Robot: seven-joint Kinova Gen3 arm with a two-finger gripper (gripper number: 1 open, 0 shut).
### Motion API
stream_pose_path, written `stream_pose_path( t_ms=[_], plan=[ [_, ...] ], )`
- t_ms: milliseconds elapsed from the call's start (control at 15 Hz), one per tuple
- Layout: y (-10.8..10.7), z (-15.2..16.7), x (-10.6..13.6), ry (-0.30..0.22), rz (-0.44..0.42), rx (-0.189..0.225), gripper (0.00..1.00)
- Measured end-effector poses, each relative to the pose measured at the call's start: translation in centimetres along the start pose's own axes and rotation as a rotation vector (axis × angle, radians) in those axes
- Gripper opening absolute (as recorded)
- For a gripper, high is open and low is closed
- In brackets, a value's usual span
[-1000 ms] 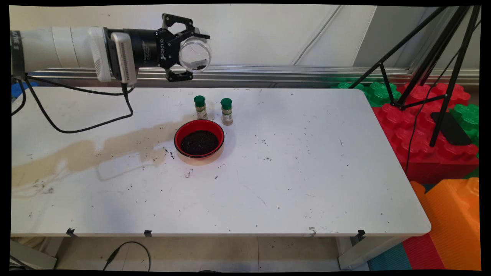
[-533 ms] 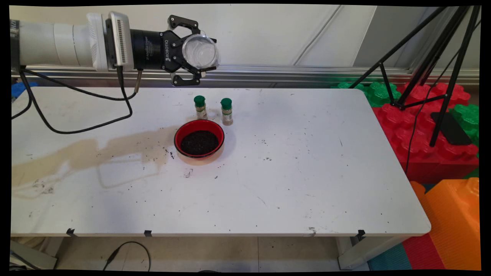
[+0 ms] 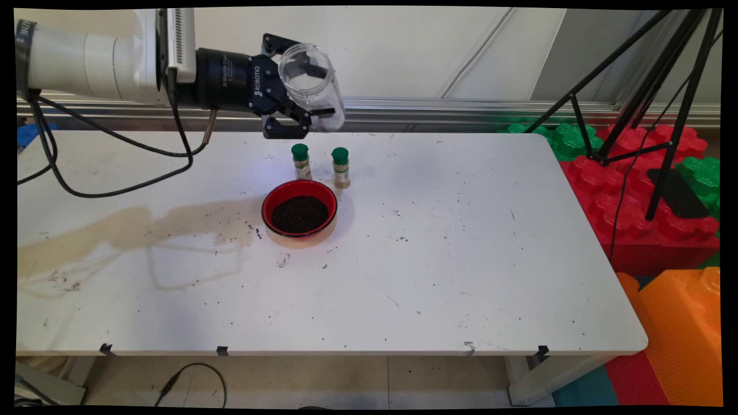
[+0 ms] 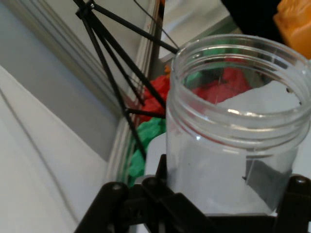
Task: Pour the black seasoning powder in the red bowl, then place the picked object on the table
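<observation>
Gripper clamped on clear plastic jar, seemingly empty, high above table. Jar's long axis tilted, mouth up toward camera. Red bowl of dark grains directly below gripper; two green-capped spice bottles between.

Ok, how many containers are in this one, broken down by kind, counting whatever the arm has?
Clear plastic jar, empty, gripped in the pincer, above the table: 1
Green-capped spice bottles, upright, behind the bowl: 2
Red bowl with dark granules: 1
Total: 4
</observation>
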Motion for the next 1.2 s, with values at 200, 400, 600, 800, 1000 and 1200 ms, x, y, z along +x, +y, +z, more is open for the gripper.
stream_pose_path(
  t_ms=[200, 400, 600, 800, 1000, 1200],
  plan=[
    [0.1, 0.4, -0.2, 0.02, -0.123, -0.044, 0.0],
    [0.3, 1.0, -0.7, 0.031, -0.252, -0.102, 0.0],
    [0.6, 1.4, -1.2, 0.036, -0.335, -0.149, 0.0],
    [0.9, 1.9, -2.0, 0.033, -0.404, -0.199, 0.0],
    [1.5, 2.5, -3.0, 0.027, -0.465, -0.253, 0.0],
    [2.3, 3.3, -4.3, 0.014, -0.518, -0.306, 0.0]
  ],
)
